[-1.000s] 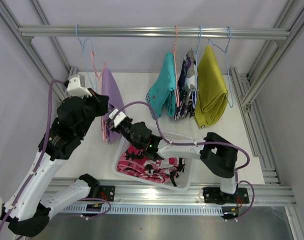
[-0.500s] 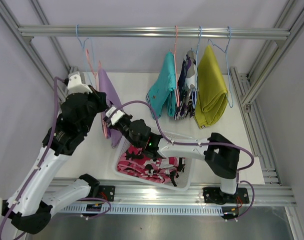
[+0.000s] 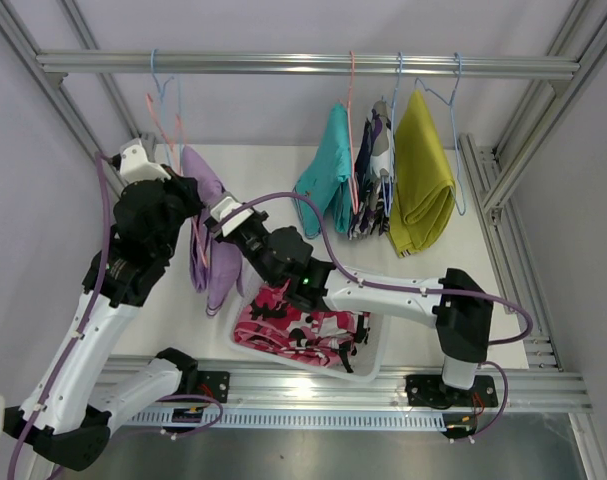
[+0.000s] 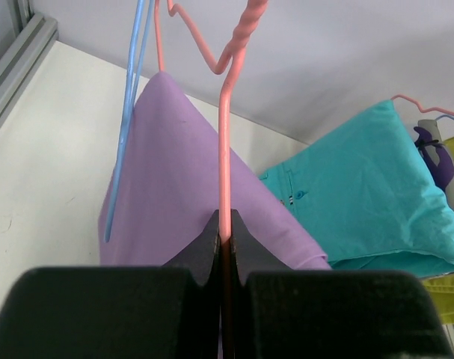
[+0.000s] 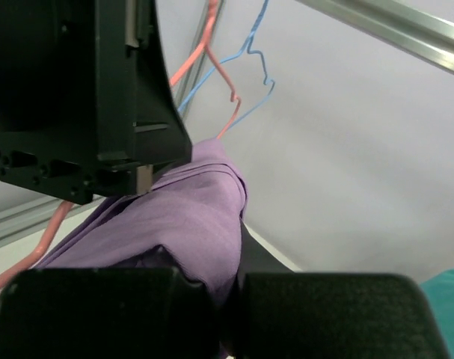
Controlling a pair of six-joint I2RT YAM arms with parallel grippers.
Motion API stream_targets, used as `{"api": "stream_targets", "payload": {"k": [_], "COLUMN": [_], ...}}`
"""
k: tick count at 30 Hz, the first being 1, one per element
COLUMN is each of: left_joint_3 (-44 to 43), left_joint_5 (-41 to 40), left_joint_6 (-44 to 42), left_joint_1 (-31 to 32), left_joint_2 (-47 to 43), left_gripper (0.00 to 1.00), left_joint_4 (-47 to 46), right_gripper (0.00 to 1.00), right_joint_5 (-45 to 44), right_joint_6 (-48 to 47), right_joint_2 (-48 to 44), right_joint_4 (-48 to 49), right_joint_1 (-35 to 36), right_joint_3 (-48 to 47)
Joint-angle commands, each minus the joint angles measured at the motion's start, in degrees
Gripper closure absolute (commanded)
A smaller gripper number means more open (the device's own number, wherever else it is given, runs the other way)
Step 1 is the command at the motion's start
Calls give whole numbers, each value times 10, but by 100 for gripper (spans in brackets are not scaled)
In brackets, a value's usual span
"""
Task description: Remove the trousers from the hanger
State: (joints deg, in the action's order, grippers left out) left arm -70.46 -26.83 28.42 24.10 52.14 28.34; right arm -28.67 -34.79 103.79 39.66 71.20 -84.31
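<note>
Pink-red patterned trousers (image 3: 293,335) lie in the white basket (image 3: 376,360).

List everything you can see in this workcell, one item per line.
Lilac trousers: one, lilac, draped on the pink hanger, left of the rail.
Pink hanger: one, pink, in the left gripper.
Empty hanger: one, blue, hooked on the rail beside it.
Teal trousers: one, teal, hanging mid-rail.
Camouflage trousers: one, purple-white-black, right of the teal.
Mustard trousers: one, yellow, rightmost.
Patterned trousers: one, pink-red, in the basket.
Basket: one, white, near table edge.
Rail: one, silver, overhead.
Table: one, white.
Left gripper: black, clamped on the pink hanger.
Right gripper: black, pinching the lilac trousers.
</note>
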Motion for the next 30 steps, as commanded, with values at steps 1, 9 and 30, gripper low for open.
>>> {"api": "stream_targets", "payload": {"k": [1, 9, 30], "left_joint_3": [1, 4, 5], "left_joint_5": [-10, -4, 6], "left_joint_6": [-4, -6, -19], "left_joint_1": [-9, -9, -8], "left_joint_2": [1, 6, 28], "left_gripper": [99, 100, 99], "left_joint_4": [-29, -34, -36], "right_gripper": [100, 100, 100], "right_joint_5": [-20, -45, -90], "right_joint_6": [-22, -58, -75], "right_joint_2": [-61, -119, -375], "right_joint_4": [71, 87, -51], "right_joint_1": [-2, -8, 20], "right_joint_3": [-9, 31, 139]}}
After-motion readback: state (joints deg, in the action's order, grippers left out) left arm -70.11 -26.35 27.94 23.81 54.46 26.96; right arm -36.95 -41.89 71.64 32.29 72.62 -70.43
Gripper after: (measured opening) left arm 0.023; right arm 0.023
